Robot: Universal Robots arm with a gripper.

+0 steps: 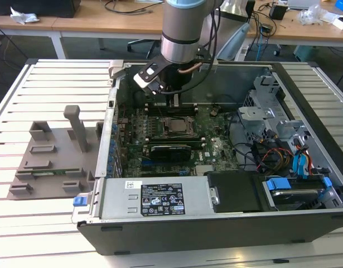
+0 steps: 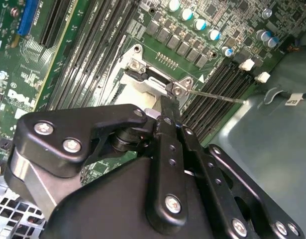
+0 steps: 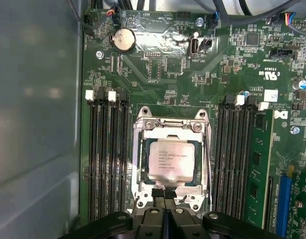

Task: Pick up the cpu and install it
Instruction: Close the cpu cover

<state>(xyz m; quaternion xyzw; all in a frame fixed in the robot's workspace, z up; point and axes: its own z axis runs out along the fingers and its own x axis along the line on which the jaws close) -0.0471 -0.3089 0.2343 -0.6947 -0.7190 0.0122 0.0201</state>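
1. Open computer case [image 1: 216,234]: cpu [image 3: 170,160] sits in the socket [image 3: 141,149] on the motherboard [image 3: 162,74].
2. Gripper [image 3: 164,194] jaws pressed together, holding nothing, tips at the socket frame's edge.
3. Grey tray [image 1: 48,167] on slatted table [image 1: 48,84], at the exterior view's left of the case.
4. Wooden desks [image 1: 104,22] far behind.

Fine print in several lines stands on the metal top of the cpu [image 3: 170,160], none of it legible; a black-and-white label [image 1: 160,200] on the power supply [image 1: 116,205] is equally unreadable (so is a small white wire tag [image 2: 292,99])
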